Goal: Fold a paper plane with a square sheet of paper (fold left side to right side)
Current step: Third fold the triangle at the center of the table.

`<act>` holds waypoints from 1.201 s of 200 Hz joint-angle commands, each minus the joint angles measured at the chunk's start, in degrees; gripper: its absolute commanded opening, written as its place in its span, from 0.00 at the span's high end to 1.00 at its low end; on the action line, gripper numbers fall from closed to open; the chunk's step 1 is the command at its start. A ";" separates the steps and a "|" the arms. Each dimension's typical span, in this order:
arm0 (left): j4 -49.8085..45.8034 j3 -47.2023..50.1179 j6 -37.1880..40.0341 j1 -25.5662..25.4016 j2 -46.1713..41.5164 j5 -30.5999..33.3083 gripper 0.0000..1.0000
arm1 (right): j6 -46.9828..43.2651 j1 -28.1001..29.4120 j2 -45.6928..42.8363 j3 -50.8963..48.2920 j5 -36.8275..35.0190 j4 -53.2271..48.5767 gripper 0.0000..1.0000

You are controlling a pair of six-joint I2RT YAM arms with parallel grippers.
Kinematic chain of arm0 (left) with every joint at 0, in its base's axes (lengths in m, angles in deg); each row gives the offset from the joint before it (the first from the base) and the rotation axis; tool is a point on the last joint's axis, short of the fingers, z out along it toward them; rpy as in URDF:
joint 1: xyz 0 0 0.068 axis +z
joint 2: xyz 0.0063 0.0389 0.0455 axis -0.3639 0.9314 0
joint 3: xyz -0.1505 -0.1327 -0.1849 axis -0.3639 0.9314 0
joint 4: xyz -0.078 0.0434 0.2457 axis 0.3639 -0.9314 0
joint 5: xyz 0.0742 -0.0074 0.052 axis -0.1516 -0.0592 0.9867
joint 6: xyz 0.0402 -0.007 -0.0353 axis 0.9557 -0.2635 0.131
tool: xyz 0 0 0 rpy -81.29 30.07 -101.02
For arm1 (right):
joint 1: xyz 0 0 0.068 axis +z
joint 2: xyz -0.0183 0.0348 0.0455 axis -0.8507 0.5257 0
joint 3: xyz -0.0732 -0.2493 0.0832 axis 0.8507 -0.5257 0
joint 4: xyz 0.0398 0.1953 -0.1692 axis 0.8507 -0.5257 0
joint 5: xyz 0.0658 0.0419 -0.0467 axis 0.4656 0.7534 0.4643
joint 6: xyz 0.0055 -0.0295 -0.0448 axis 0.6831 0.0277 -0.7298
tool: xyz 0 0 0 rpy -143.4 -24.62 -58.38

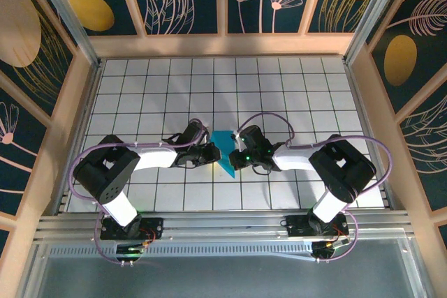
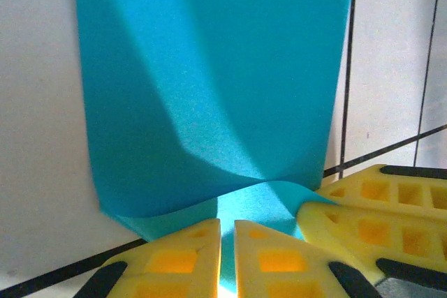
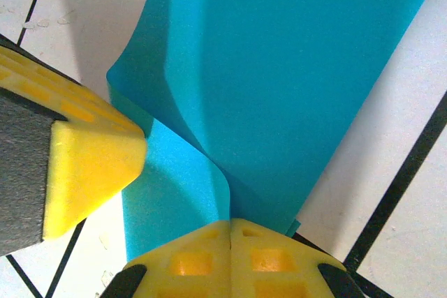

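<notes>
The square sheet of paper (image 1: 225,146) is turquoise and lies partly folded over on the white tiles between both arms. In the left wrist view the paper (image 2: 209,88) curls up from the table, and my left gripper (image 2: 227,225) is slightly open at its near edge with a thin slit between the yellow fingers. My right gripper (image 3: 230,222) is shut tight on the paper (image 3: 279,68) where the raised flap curves into its fingertips. From above, the left gripper (image 1: 213,153) and right gripper (image 1: 235,158) almost touch. The paper plane is not finished yet.
The right gripper's yellow fingers (image 2: 377,207) sit close at the right of the left wrist view, and a left finger (image 3: 91,151) crowds the right wrist view. Wooden walls (image 1: 73,102) ring the tiled table (image 1: 209,88). A metal rail (image 1: 223,225) runs along the near edge.
</notes>
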 commanded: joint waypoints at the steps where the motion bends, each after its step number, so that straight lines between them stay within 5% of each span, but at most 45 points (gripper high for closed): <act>1: -1.53 1.09 1.30 -0.18 0.93 1.08 0.86 | -1.32 -0.19 2.39 -0.22 -1.37 -6.14 1.00; 141: -3.02 2.39 0.39 -0.15 4.35 3.72 0.88 | -1.14 -0.35 1.85 2.39 -1.33 -6.75 0.96; 240: -4.12 2.72 0.06 -0.23 4.72 4.60 0.89 | 0.91 -1.22 -3.30 6.01 -1.49 -8.25 0.72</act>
